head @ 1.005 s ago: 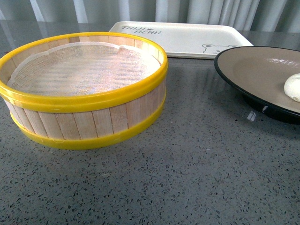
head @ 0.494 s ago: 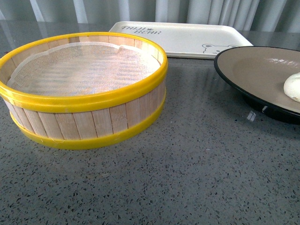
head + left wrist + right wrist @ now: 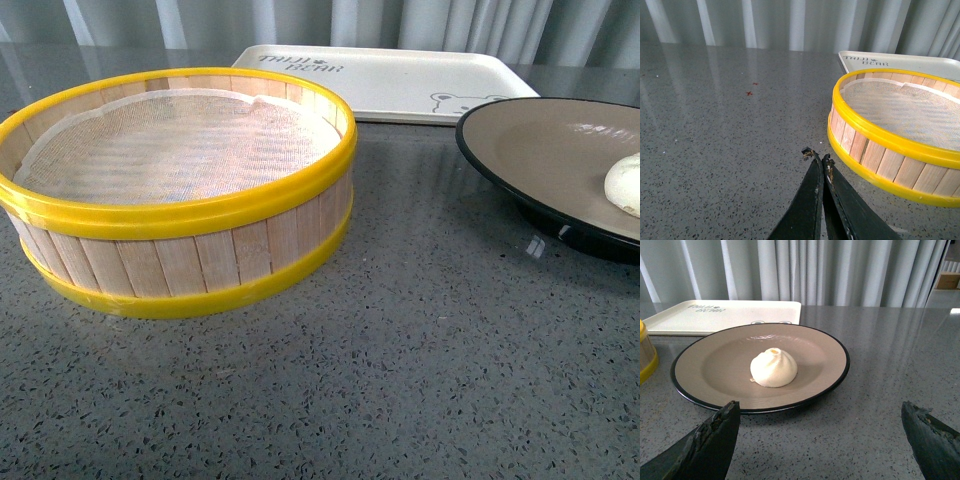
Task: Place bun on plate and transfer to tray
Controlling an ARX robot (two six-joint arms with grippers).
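Bright, even light; faint soft shadows; pale glare streaks on countertop (image 3: 700, 75); plate (image 3: 710, 367) rim glints; sharp throughout.

You have a speckled dark grey table (image 3: 400, 380) with 3 things resting on it. The yellow-rimmed wooden steamer basket (image 3: 180, 250) is at near left and the black-rimmed plate (image 3: 540, 150) at right. The cream tray (image 3: 400, 85) lies at the far side, just behind both.

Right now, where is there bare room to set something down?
Bare counter spans the near side, in front of the steamer basket and plate; a narrower lane runs between those two. The tray holds nothing. Crowded at the back, where the tray sits close behind both.
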